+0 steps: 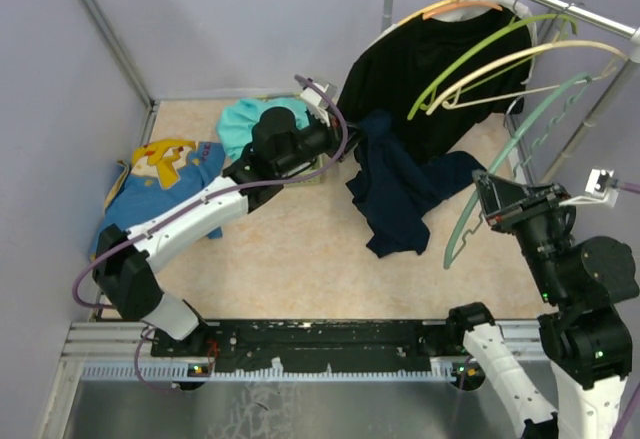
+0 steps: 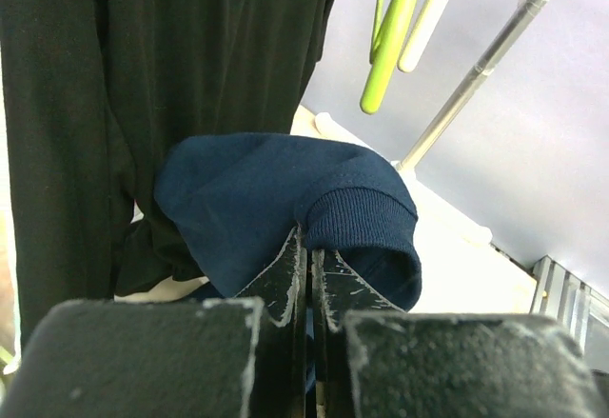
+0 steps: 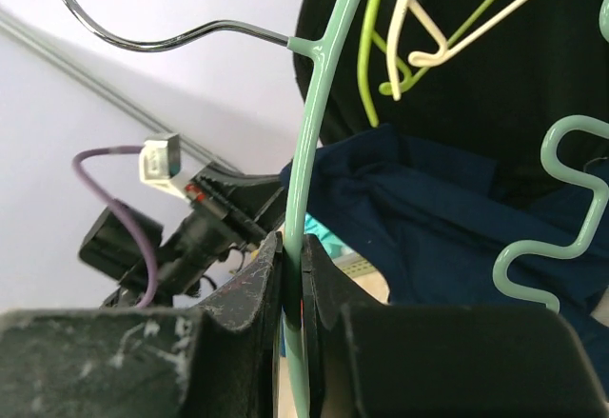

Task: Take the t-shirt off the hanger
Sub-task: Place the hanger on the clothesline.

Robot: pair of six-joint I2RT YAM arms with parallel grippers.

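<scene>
Lilac walls enclose a beige table (image 1: 300, 259), with a metal rail (image 1: 560, 1) crossing the far right corner. A black shirt (image 1: 420, 69) hangs from the rail on an orange hanger (image 1: 460, 5). The navy t-shirt (image 1: 405, 194) is crumpled just in front of it, its lower part draped onto the table and its ribbed collar lifted. The left gripper (image 2: 309, 247) pinches that collar, fingers pressed together on the cloth. The mint hanger (image 1: 500, 154) slants beside the t-shirt with its wire hook free, and the right gripper (image 3: 290, 251) is clamped on its arm. A blue garment with a yellow print (image 1: 165, 184) lies at the left.
</scene>
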